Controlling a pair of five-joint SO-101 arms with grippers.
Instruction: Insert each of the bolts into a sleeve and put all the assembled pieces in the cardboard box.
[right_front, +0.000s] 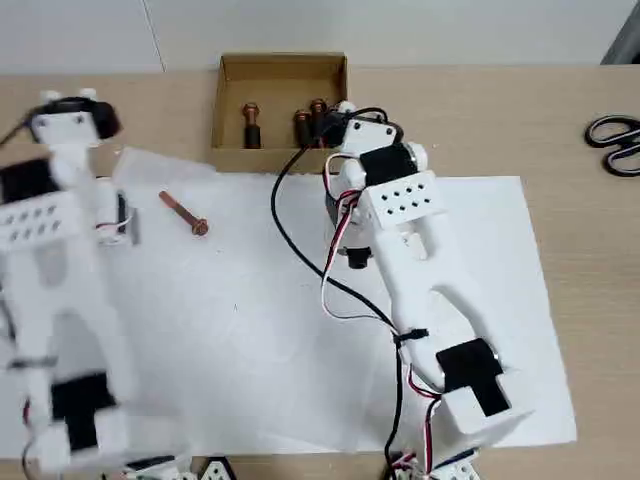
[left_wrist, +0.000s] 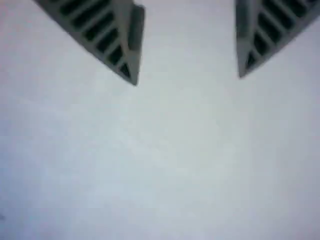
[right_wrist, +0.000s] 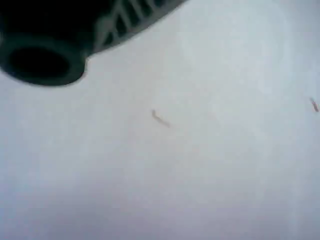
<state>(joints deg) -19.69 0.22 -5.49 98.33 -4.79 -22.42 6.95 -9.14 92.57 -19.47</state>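
A loose copper bolt (right_front: 183, 212) lies on the white paper (right_front: 250, 330), below the cardboard box (right_front: 283, 66). The box holds three bolts set in dark sleeves (right_front: 251, 126). My right gripper (right_front: 356, 256) hangs low over the paper near the middle of the table, shut on a black sleeve (right_wrist: 42, 62) whose hollow end faces the wrist camera beside a ribbed finger (right_wrist: 130, 20). My left gripper (left_wrist: 187, 75) is open over bare paper, with nothing between its fingertips. In the high view it sits at the left (right_front: 118, 224), a short way left of the loose bolt.
Black scissors (right_front: 615, 143) lie on the wooden table at the far right. The right arm's black cable (right_front: 300, 255) trails across the paper between the two arms. The paper's lower middle is free.
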